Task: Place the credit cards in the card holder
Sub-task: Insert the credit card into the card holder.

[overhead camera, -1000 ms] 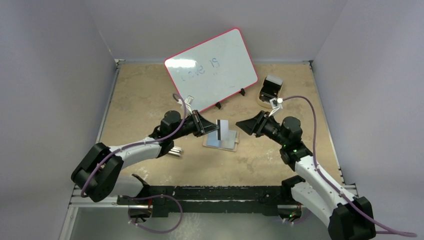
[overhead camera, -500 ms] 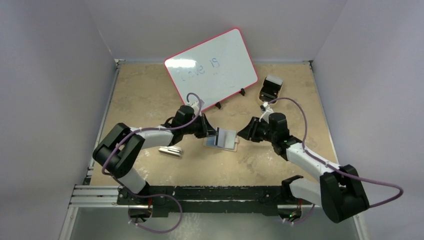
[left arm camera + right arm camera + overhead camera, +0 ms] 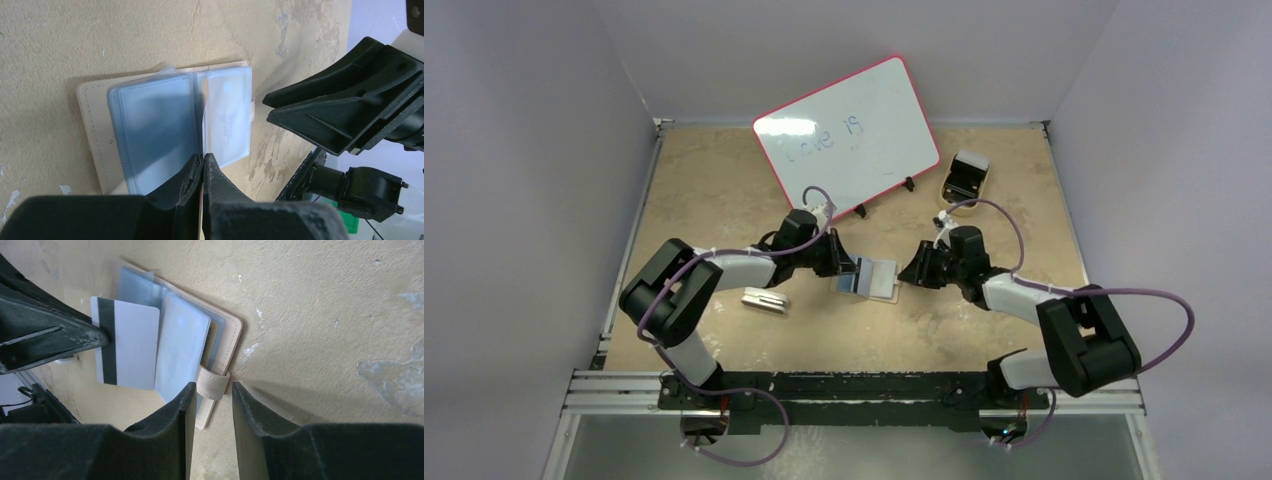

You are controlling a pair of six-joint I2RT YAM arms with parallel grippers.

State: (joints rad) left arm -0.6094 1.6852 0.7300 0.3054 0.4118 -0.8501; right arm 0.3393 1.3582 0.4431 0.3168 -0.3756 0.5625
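Observation:
The card holder [image 3: 879, 283] lies open on the table, a beige wallet with clear plastic sleeves; it also shows in the left wrist view [image 3: 92, 130] and the right wrist view [image 3: 231, 337]. My left gripper [image 3: 848, 266] is shut on a pale grey credit card [image 3: 132, 342] with a black stripe and holds it on edge over the sleeves at the fold. In the left wrist view the gripper [image 3: 203, 156] hides most of the card. My right gripper [image 3: 914, 272] is open, and its jaws stand on either side of the wallet's snap tab [image 3: 214, 385].
A tilted whiteboard [image 3: 849, 130] stands at the back. A tan oval tray [image 3: 964, 180] sits at the back right. A silver-white block [image 3: 766, 300] lies left of the wallet, below the left arm.
Both arms have reached lower and closer to the wallet. The card has gone from upright above the wallet to down at its sleeves. The right gripper has come down to the tab.

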